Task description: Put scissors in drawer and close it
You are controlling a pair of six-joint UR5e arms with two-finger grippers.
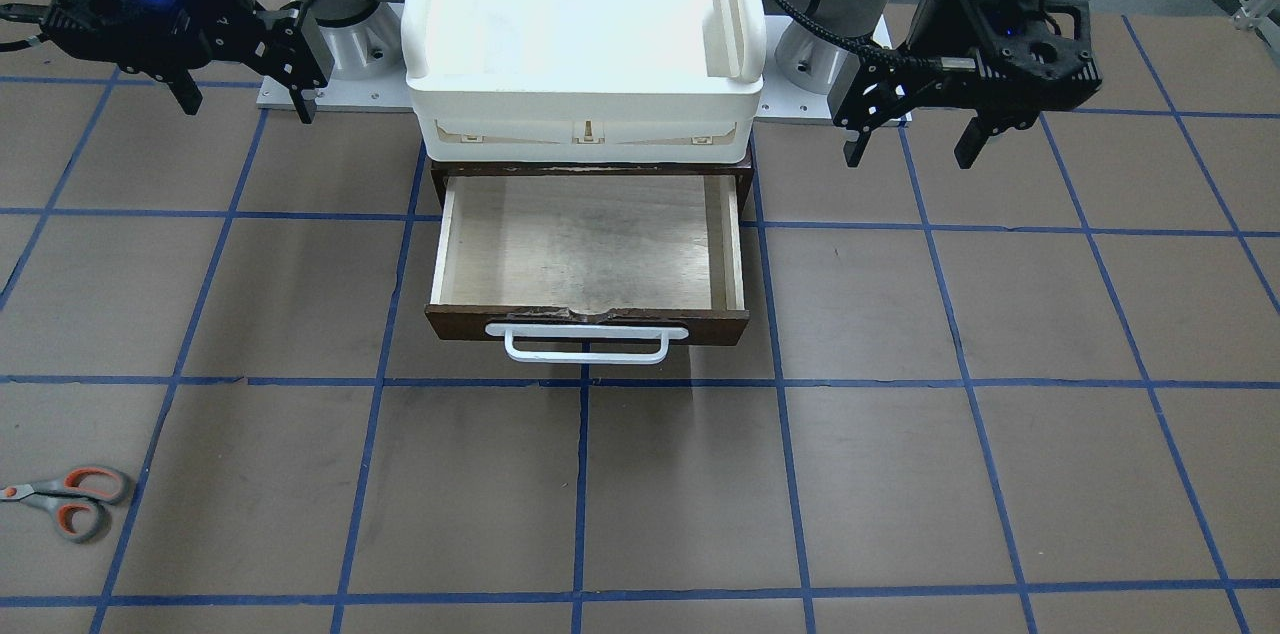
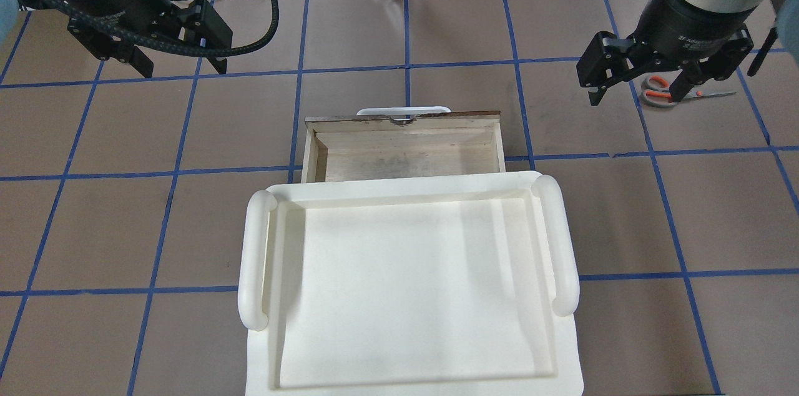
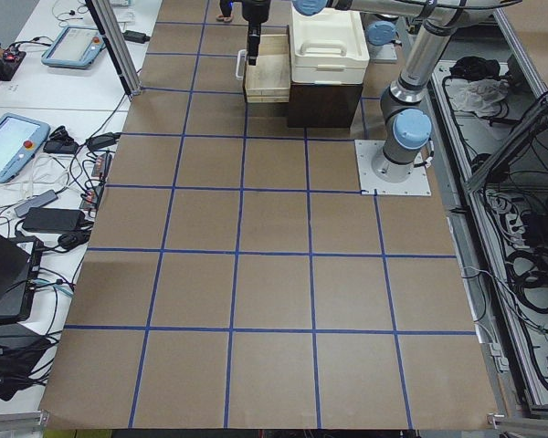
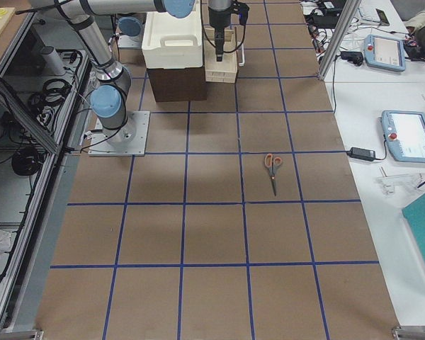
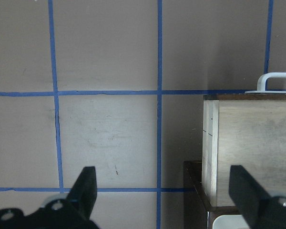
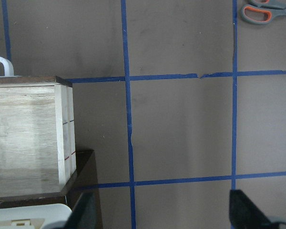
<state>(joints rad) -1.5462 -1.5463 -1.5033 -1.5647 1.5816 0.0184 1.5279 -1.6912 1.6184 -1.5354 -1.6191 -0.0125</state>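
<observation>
The scissors (image 1: 65,502), grey handles with orange-lined loops, lie flat on the table far out on my right side, clear of the drawer. They also show in the overhead view (image 2: 665,92), the exterior right view (image 4: 272,166) and the right wrist view (image 6: 264,10). The drawer (image 1: 590,254) is pulled open and empty, with its white bar handle (image 1: 587,344) toward the operators' side; its pale floor also shows in the overhead view (image 2: 406,149). My right gripper (image 2: 635,96) hovers open and empty, nearer me than the scissors. My left gripper (image 2: 183,69) hovers open and empty left of the drawer.
A white plastic tray (image 2: 406,283) with rounded rims sits on top of the dark cabinet above the drawer. Blue tape lines grid the brown table. Both arm bases (image 1: 330,24) stand on a white plate behind the cabinet. Tablets and cables lie beyond the table's far edge.
</observation>
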